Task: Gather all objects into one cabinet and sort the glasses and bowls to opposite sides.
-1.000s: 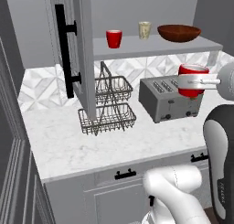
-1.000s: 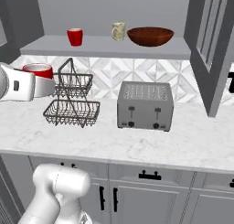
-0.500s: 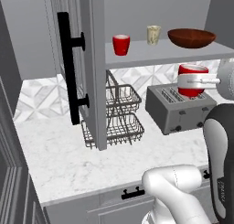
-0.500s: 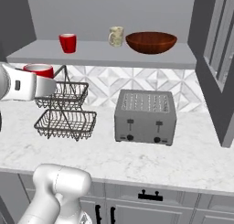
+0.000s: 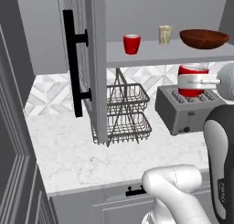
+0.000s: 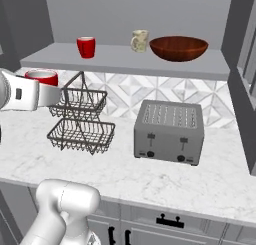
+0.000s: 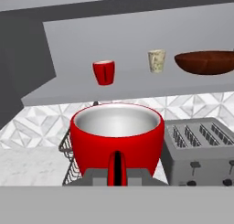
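Observation:
My gripper (image 7: 117, 173) is shut on the handle of a red cup (image 7: 117, 136) with a pale inside, held upright in the air below shelf height. From the sides, this held red cup (image 5: 193, 77) (image 6: 42, 77) hangs above the counter, to the left of the toaster, apart from the shelf. On the cabinet's grey shelf (image 5: 151, 58) stand a small red cup (image 5: 131, 44) (image 6: 86, 47) (image 7: 104, 72), a cream patterned cup (image 5: 165, 35) (image 6: 139, 40) (image 7: 156, 61) and a wide dark reddish-brown bowl (image 5: 204, 38) (image 6: 178, 48) (image 7: 205, 63), left to right.
The cabinet's open glass door (image 5: 93, 58) with a black bar handle (image 5: 72, 63) juts out at the left. A two-tier wire basket (image 6: 82, 121) and a grey toaster (image 6: 170, 131) stand on the marble counter (image 6: 200, 184) under the shelf. Another open door edge (image 6: 245, 89) is at the right.
The whole scene has grown larger and shifted in both base views, so the camera has moved nearer the cabinet. The red cup stays in my gripper.

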